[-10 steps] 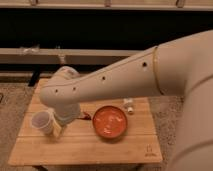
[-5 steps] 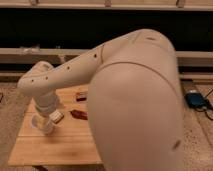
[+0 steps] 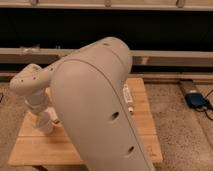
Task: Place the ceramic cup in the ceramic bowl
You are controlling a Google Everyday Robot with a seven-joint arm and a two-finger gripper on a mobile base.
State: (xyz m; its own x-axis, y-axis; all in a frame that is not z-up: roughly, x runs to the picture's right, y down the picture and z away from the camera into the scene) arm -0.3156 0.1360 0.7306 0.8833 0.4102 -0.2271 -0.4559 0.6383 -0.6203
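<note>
Arching arm (image 3: 95, 100) over table (image 3: 146, 117) | jaws at ceramic cup (image 3: 45, 125), left side

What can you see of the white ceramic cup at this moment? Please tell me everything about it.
The ceramic cup is small, plain and white, with a smooth surface and no handle in sight. It narrows toward its lower end and looks slightly tilted. It shows over the left part of the wooden table, directly under the gripper, which comes down on it from above, and the rim and inside cannot be made out clearly. It rests on the table and is not lifted.
</note>
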